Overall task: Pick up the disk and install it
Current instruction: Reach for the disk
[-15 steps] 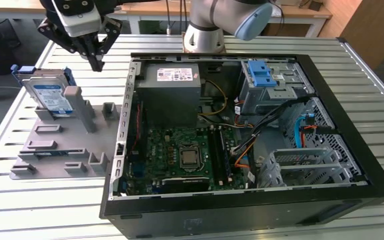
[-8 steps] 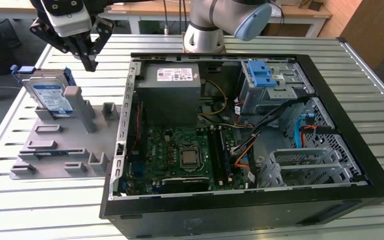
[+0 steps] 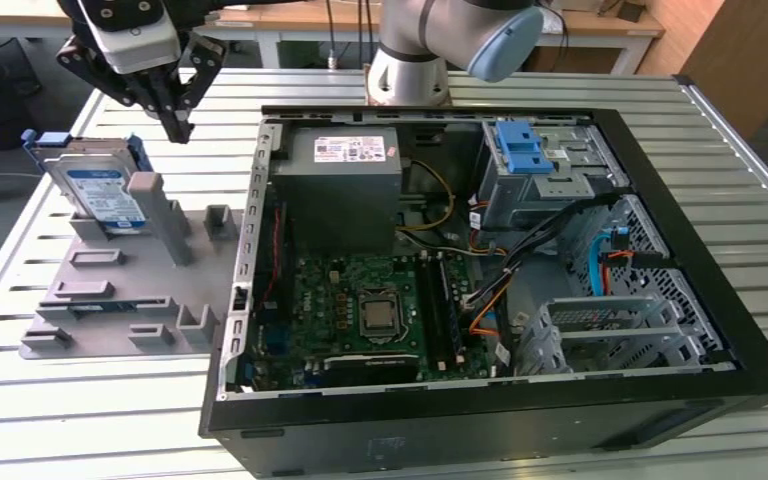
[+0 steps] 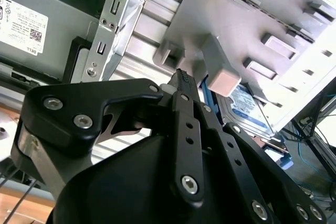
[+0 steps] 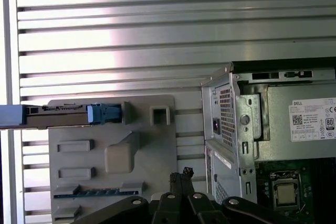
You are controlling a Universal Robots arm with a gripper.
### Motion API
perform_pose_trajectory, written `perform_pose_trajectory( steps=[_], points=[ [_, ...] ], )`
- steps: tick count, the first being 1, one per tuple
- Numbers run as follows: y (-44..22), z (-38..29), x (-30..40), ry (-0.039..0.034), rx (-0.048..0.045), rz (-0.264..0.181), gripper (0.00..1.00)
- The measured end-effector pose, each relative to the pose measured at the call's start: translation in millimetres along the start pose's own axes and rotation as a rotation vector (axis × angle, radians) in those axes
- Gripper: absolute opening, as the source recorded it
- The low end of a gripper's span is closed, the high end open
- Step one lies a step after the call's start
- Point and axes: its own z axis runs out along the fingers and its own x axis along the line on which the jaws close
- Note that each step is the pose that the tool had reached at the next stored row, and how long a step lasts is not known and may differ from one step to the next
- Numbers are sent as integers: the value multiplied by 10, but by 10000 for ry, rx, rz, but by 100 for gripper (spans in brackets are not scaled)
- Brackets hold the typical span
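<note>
**Exterior view: gripper closed and empty, beside the disk**

In the exterior view the gripper [image 3: 177, 128] hangs over the far left part of the slatted metal table [image 3: 77, 420]. Its 2 fingers are pressed together into 1 point, with nothing between them. Both wrist views agree: the black fingertips meet and hold nothing.

The disk [image 3: 97, 190] stands on edge in a slot at the far end of the grey holder [image 3: 117, 300]. Its white-and-blue label faces the exterior camera, and its blue frame shows along the top edge. A grey post [image 3: 144, 200] of the holder stands upright just in front of the disk. The gripper tip is near the disk, above its top edge and toward the exterior view's right. The tip is clear of both the disk and the post.

In the first wrist view the disk [image 5: 58, 116] appears edge-on, with a blue clip at 1 end. In the second wrist view part of its label [image 4: 251, 109] shows behind the post.

The open case [image 3: 491, 430] lies on its side just beside the holder, on the exterior view's right. Inside it:

- a grey power supply [image 3: 344, 180] with a white sticker, at the far side
- the green motherboard [image 3: 357, 300], nearer the camera
- a blue bracket [image 3: 524, 150] on the drive cage in the far right corner
</note>
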Motion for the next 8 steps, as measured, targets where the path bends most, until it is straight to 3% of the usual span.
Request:
perform_pose_trajectory(
  steps=[8],
  points=[
    [-4, 0, 49, 0, 1, 1, 11]
  ],
)
